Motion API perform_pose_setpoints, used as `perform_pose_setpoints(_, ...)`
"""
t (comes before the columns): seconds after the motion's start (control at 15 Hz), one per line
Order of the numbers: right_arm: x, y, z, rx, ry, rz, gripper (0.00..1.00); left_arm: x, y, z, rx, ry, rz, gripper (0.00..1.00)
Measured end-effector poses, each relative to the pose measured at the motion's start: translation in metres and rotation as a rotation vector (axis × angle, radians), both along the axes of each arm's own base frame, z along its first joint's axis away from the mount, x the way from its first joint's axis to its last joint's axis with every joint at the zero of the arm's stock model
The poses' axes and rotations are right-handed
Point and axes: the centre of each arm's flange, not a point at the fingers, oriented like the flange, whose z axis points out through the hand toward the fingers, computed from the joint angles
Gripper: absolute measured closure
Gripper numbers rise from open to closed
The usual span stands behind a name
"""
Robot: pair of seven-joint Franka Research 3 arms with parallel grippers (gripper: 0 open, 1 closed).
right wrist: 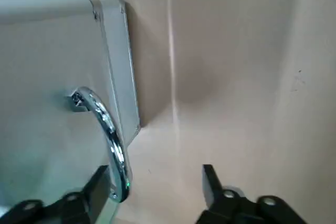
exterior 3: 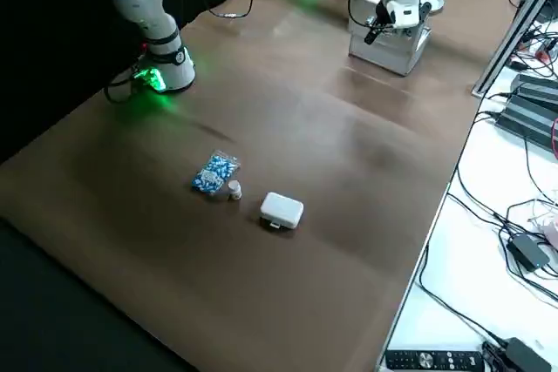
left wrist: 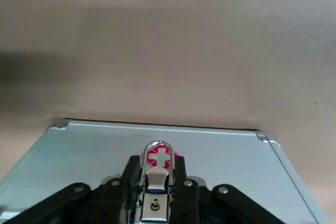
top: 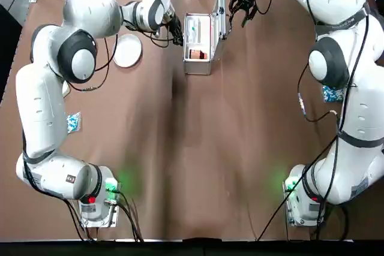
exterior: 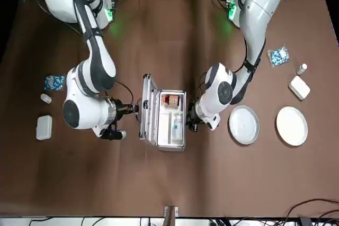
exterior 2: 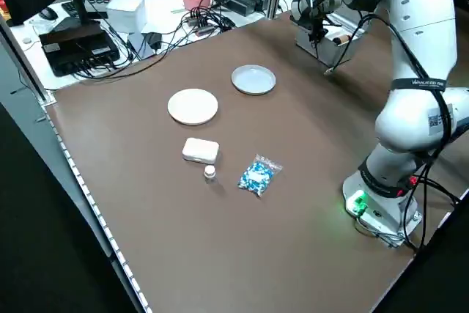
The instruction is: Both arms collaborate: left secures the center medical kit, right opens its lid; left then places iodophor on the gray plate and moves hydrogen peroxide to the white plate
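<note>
Lid (top: 222,11) stood open; your right gripper (right wrist: 157,182) was spread, off its handle (right wrist: 105,129). Left gripper (left wrist: 152,182) clamped the kit's (top: 198,64) 9 o'clock wall. Next I'd judge: release, pick the iodophor.

The medical kit (top: 198,46), a small white-and-silver metal case, sits open near the middle of the table's far edge. Its lid (top: 221,15) stands upright along the right side, chrome handle (right wrist: 105,135) facing outward.
</note>
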Motion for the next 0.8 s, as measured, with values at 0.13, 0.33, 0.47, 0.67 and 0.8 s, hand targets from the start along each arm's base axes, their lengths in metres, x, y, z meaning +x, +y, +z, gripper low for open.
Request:
perform_pose_setpoints(0.13, 0.002, -0.013, 0.006, 0.014, -0.001, 0.031, 0.16, 0.0, 0.0, 0.0, 0.0, 0.0, 0.0, 0.7)
perform_pose_setpoints(0.33, 0.01, -0.05, 0.038, 0.046, -0.035, 0.054, 0.07, 0.0, 0.0, 0.0, 0.0, 0.001, 0.0, 0.7)
perform_pose_setpoints(0.47, 0.012, -0.088, 0.071, 0.067, -0.059, 0.049, 0.02, 0.0, 0.0, 0.0, 0.0, 0.001, 0.0, 0.7)
perform_pose_setpoints(0.67, 0.006, -0.144, 0.108, 0.076, -0.042, 0.027, 0.02, 0.0, 0.0, 0.001, 0.004, 0.01, -0.004, 0.67)
perform_pose_setpoints(0.8, 0.004, -0.185, 0.125, 0.029, -0.067, 0.014, 0.02, 0.002, 0.002, 0.004, 0.012, 0.03, -0.01, 0.52)
